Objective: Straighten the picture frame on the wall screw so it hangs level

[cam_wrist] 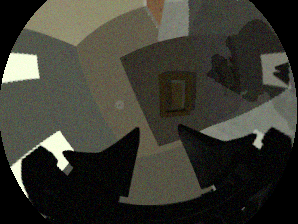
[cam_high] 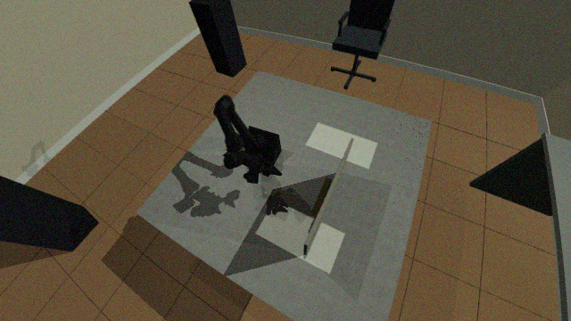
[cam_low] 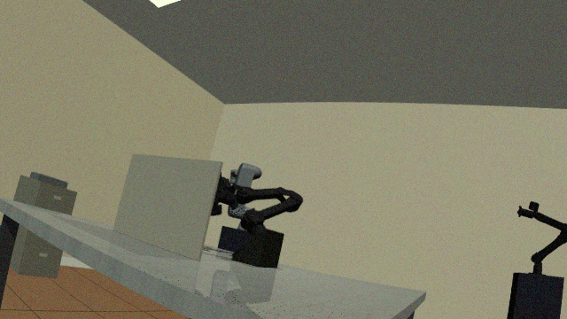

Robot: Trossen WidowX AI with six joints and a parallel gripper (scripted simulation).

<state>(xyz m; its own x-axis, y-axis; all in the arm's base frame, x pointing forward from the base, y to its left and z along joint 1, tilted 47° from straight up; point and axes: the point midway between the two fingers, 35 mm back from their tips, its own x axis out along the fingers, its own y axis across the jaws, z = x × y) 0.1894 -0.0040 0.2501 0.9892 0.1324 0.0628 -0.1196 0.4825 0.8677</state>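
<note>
You see a small tan picture frame (cam_wrist: 177,92) with a pale centre, hanging tilted on the grey wall panel (cam_wrist: 143,76).
</note>
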